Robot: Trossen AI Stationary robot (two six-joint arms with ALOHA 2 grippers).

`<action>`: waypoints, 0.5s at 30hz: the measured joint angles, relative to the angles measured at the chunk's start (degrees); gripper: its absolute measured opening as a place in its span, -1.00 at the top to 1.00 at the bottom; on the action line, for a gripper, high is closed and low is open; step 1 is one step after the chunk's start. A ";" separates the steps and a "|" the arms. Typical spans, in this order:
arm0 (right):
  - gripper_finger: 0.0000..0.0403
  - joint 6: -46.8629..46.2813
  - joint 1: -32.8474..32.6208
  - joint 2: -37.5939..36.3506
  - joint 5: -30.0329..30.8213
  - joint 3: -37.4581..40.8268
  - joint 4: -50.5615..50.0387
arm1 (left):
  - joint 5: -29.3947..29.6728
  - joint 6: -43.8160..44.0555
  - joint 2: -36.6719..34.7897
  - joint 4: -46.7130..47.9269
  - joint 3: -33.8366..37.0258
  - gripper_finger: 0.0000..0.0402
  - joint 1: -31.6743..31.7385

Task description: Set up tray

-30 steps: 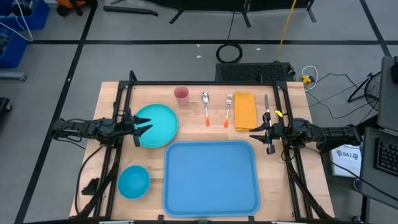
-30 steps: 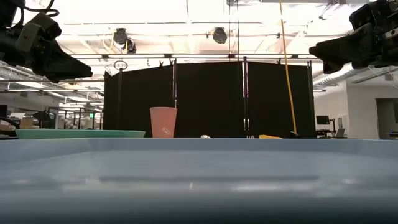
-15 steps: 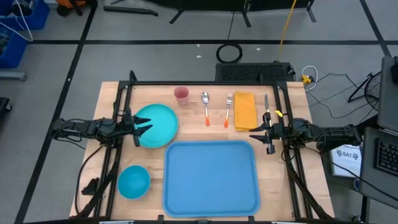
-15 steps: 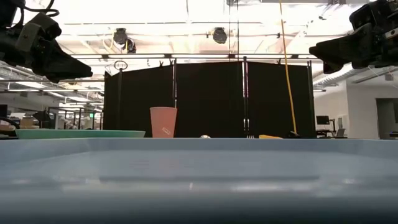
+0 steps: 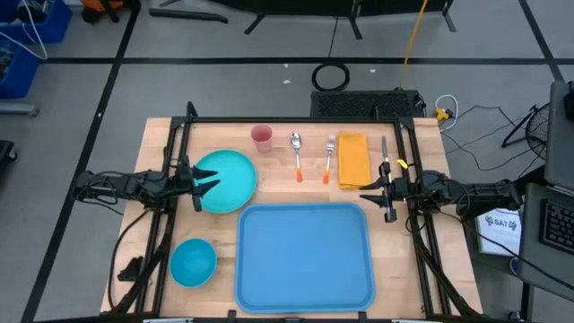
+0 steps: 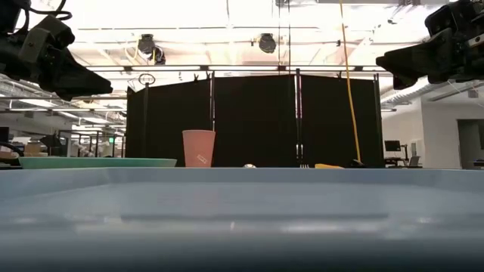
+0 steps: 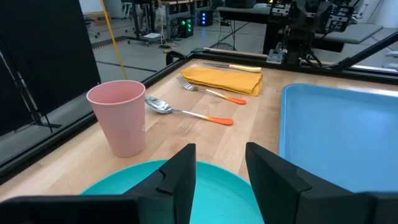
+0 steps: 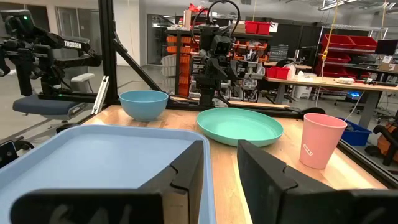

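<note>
Tray [image 5: 305,256] at the table's near centre, empty. Nothing has shifted over the last second: left gripper [image 5: 208,183] above plate [image 5: 226,179], right gripper [image 5: 369,196] beside napkin [image 5: 353,159], both open, holding nothing; setup not yet begun.

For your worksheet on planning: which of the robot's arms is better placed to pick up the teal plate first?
Probably the left. The left gripper, open, hovers at the teal plate's edge, while the right gripper, also open, waits across the tray, nearer the yellow napkin.
</note>
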State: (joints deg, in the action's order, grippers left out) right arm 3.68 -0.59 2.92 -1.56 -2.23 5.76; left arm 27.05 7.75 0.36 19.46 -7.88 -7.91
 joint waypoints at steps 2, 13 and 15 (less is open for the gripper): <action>0.56 0.00 -0.01 0.00 0.00 0.01 0.00 | 0.00 0.00 0.00 0.00 0.00 0.28 0.01; 0.56 0.00 0.00 0.00 0.00 0.00 -0.01 | -0.01 0.00 0.00 0.00 0.02 0.28 0.01; 0.56 0.00 -0.01 0.00 0.02 -0.01 0.00 | -0.01 0.00 0.00 0.00 0.01 0.28 -0.01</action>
State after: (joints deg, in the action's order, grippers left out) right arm 3.68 -0.60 2.92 -1.54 -2.24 5.76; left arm 27.04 7.75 0.36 19.46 -7.86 -7.92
